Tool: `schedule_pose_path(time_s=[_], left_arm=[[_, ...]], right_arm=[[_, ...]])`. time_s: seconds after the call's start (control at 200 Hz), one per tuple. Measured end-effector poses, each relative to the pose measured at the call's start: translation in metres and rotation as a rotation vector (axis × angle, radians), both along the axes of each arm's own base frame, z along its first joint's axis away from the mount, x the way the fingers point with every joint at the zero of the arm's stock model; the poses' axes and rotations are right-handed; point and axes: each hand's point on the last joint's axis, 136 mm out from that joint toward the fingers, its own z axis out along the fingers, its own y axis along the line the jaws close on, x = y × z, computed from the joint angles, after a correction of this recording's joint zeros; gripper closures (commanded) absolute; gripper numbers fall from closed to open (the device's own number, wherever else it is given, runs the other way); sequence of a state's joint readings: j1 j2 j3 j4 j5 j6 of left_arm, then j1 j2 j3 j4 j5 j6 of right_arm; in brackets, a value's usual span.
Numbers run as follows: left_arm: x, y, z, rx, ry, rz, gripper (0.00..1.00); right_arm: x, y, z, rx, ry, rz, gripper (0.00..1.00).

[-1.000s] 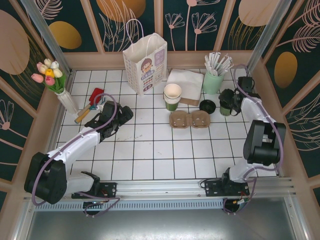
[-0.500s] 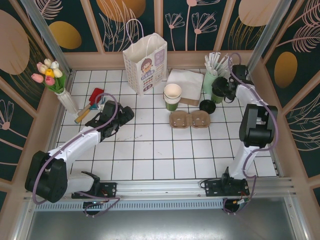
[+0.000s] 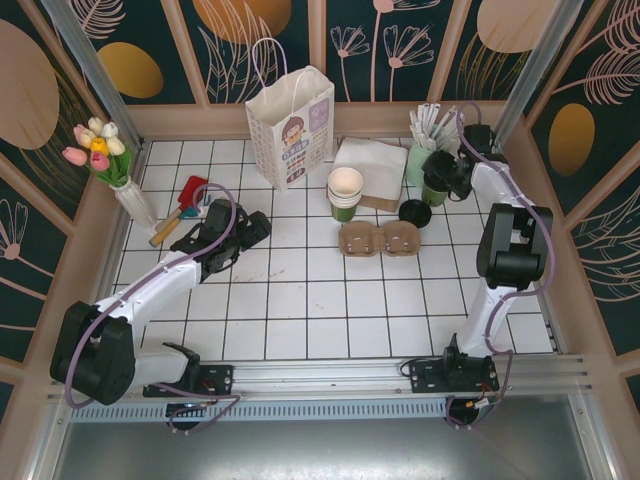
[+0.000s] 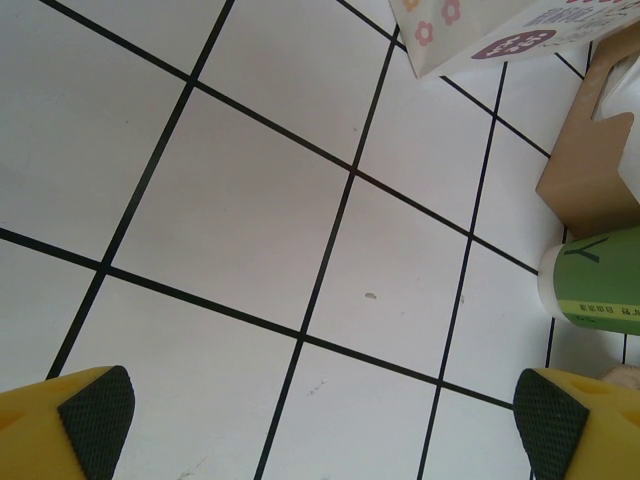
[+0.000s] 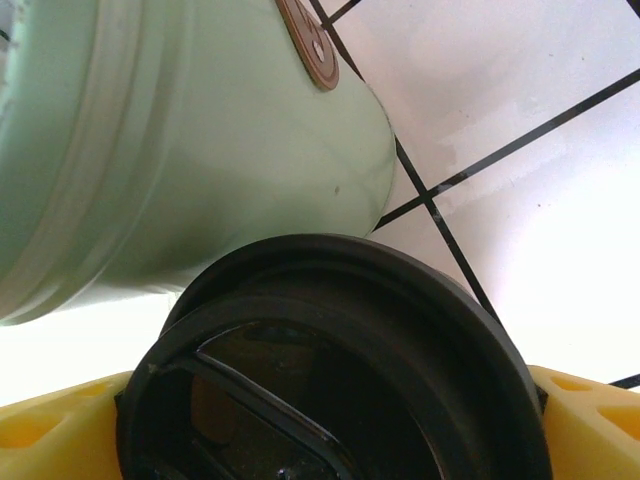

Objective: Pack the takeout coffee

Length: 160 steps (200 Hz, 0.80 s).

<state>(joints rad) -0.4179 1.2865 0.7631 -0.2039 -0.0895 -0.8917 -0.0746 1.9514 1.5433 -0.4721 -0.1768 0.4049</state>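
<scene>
Packing barely begun: small green black-lidded paper takeout coffee (image 5: 340, 330) sits between fingers of right gripper (image 5: 325, 430), grip unclear, white paper bag (image 3: 290, 125) well apart; left gripper (image 4: 320, 420) wide open, empty.

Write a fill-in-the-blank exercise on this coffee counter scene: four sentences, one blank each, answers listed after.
1. The takeout coffee between the fingers of the right gripper wears a ____ lid.
2. The pot of wrapped straws right beside it is pale ____.
3. The jaws of the left gripper stand ____.
4. The cardboard cup carrier has ____ wells, both empty.

Missing words: black; green; open; two
</scene>
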Motion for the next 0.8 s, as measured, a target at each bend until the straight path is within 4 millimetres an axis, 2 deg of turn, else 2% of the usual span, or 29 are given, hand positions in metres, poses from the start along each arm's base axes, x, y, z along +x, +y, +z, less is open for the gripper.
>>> schedule_pose_path(time_s=[0.355, 0.51, 0.641, 0.801], left_arm=[[0.0, -0.001, 0.001, -0.003, 0.0, -0.002, 0.01], [0.006, -0.003, 0.012, -0.013, -0.025, -0.002, 0.02], [0.02, -0.01, 0.04, -0.032, -0.087, -0.012, 0.01], [0.054, -0.024, 0.095, -0.073, -0.19, -0.028, 0.01]], right_arm=[[-0.001, 0.001, 0.001, -0.023, 0.007, 0.002, 0.02], [-0.005, -0.002, 0.005, -0.043, 0.013, -0.007, 0.01], [-0.011, -0.005, 0.028, -0.064, -0.031, -0.015, 0.01], [-0.036, -0.001, 0.074, -0.106, -0.129, -0.018, 0.01]])
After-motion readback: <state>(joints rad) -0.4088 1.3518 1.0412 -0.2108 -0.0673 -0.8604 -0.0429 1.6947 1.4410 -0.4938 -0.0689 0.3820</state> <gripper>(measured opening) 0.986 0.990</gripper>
